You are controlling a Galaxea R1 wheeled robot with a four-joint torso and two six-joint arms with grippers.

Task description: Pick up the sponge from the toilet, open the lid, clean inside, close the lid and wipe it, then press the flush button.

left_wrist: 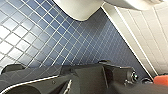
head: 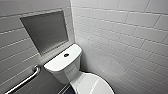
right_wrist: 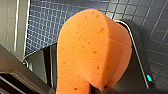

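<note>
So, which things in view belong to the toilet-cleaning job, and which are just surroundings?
Part of the job:
sponge
toilet
lid
flush button on the tank top

Just there:
grab bar
wall niche
blue floor tiles

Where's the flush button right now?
In the head view, the flush button sits centred on the toilet tank, below the recessed wall niche and right of the grab bar.

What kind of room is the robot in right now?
A bathroom, likely an accessible toilet stall: a white toilet with a flush button on its tank, a metal grab bar on the white-tiled wall, and a blue mosaic-tile floor.
</note>
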